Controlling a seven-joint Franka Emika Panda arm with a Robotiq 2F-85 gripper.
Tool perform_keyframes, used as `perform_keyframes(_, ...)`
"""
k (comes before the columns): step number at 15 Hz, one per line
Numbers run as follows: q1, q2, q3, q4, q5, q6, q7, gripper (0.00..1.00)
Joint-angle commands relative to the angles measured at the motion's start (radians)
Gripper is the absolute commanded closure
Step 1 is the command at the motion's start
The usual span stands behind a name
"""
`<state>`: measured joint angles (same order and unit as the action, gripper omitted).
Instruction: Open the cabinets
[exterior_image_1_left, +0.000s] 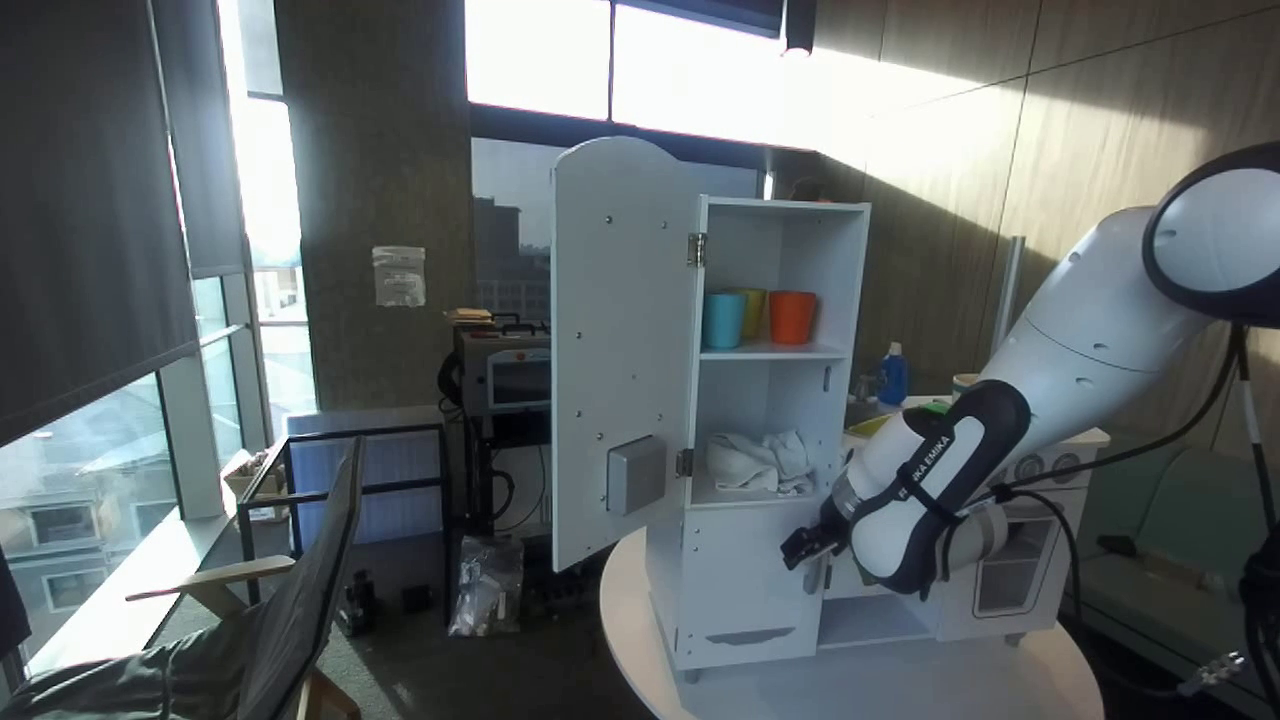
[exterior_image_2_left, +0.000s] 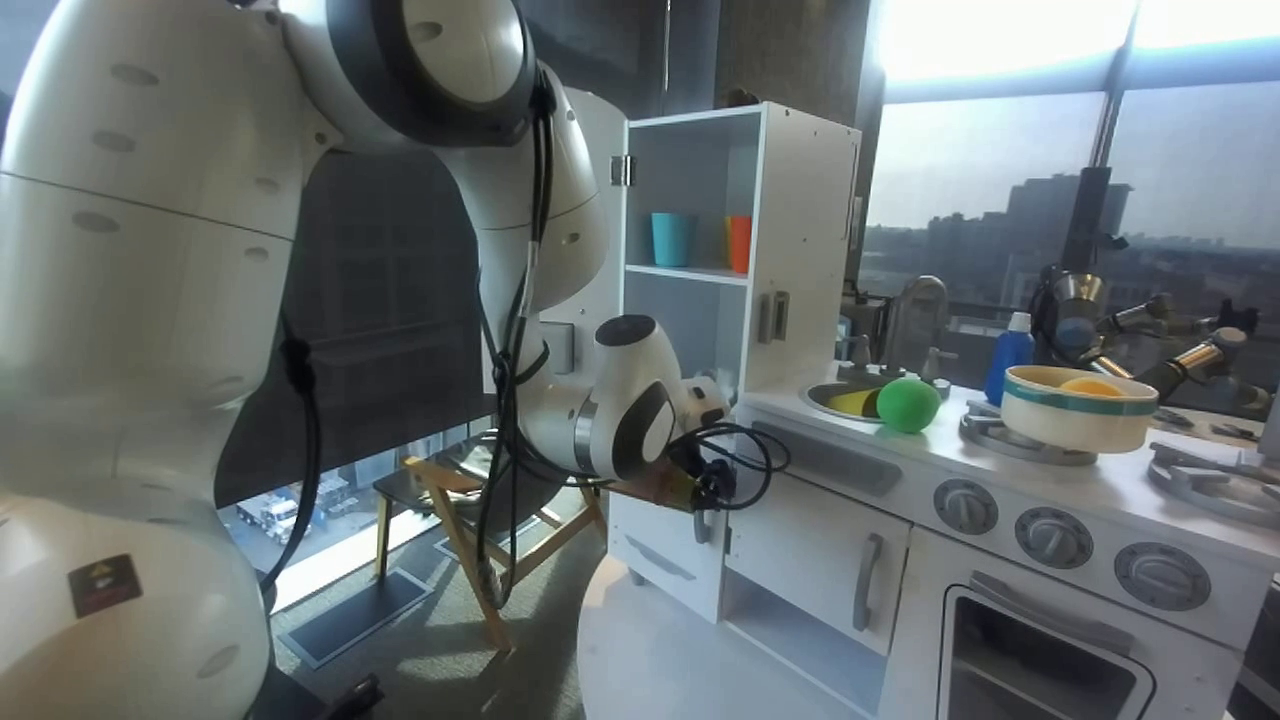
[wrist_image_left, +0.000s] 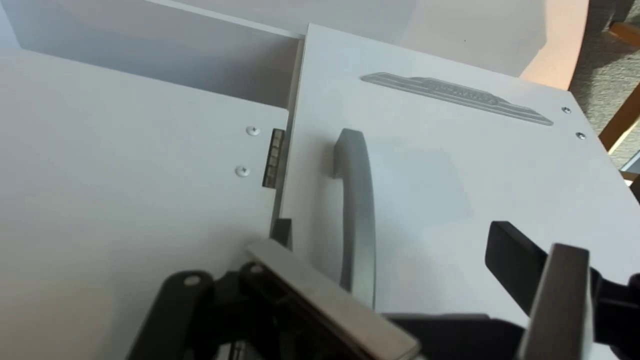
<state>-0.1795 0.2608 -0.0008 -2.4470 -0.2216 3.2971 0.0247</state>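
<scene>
Tall white toy cabinet: upright on a round white table, long axis vertical, at 4 o'clock from the centre of an exterior view.
Arched white upper door: swung wide on its metal hinges, long axis upright, free edge toward 9 o'clock there; a grey box is fixed to its lower half.
Flat white lower door: looks closed, beneath the open white shelves; its embossed grey strip runs from 9:30 to 3:30 in the wrist view.
Curved grey bar handle: on the lower door, long axis nearly 12 to 6 o'clock in the wrist view, its 6 o'clock end hidden behind a finger.
Black gripper: fingers spread well apart, one toward 7 o'clock and one toward 4 o'clock of the handle, which passes between them; nothing is clasped, and whether either finger touches the handle cannot be told.
Small white side door: closed, at 9 o'clock of the lower door in the wrist view, with an upright grey pull.
Open white shelves: turquoise cup, yellow cup partly hidden behind it, orange cup at 3 o'clock; below, a crumpled white cloth.
White countertop: green ball, cream pot at its 3 o'clock, blue bottle at its 2 o'clock.
</scene>
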Motion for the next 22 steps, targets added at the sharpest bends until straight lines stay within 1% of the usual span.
perform_keyframes(1,0.042,-0.012,-0.024,0.026,0.035,0.019,-0.061,0.00)
perform_keyframes(2,0.048,-0.012,-0.021,0.026,0.042,0.012,-0.056,0.00)
perform_keyframes(3,0.027,-0.010,0.004,0.021,0.000,0.017,-0.023,0.00)
perform_keyframes(6,-0.033,-0.018,0.105,-0.003,-0.026,0.019,-0.025,0.00)
perform_keyframes(7,-0.054,-0.021,0.124,-0.011,-0.029,0.018,-0.025,0.00)
perform_keyframes(8,-0.088,-0.027,0.162,-0.019,-0.035,0.007,-0.021,0.00)
perform_keyframes(9,-0.098,-0.031,0.169,-0.023,-0.031,-0.005,-0.019,0.00)
perform_keyframes(10,-0.094,-0.042,0.161,-0.030,-0.024,-0.024,-0.018,0.02)
perform_keyframes(11,-0.090,-0.049,0.153,-0.036,-0.021,-0.027,-0.021,0.27)
perform_keyframes(12,-0.086,-0.056,0.147,-0.042,-0.020,-0.032,-0.023,0.27)
perform_keyframes(13,-0.078,-0.064,0.134,-0.049,-0.018,-0.032,-0.024,0.29)
perform_keyframes(15,-0.045,-0.082,0.084,-0.059,-0.013,-0.041,-0.023,0.44)
perform_keyframes(16,-0.017,-0.095,0.056,-0.068,0.036,-0.049,-0.057,0.53)
perform_keyframes(19,0.015,-0.108,0.023,-0.089,0.061,-0.057,-0.063,0.77)
perform_keyframes(21,0.031,-0.114,0.005,-0.105,0.076,-0.059,-0.060,0.90)
perform_keyframes(22,0.038,-0.116,0.001,-0.113,0.083,-0.060,-0.058,0.92)
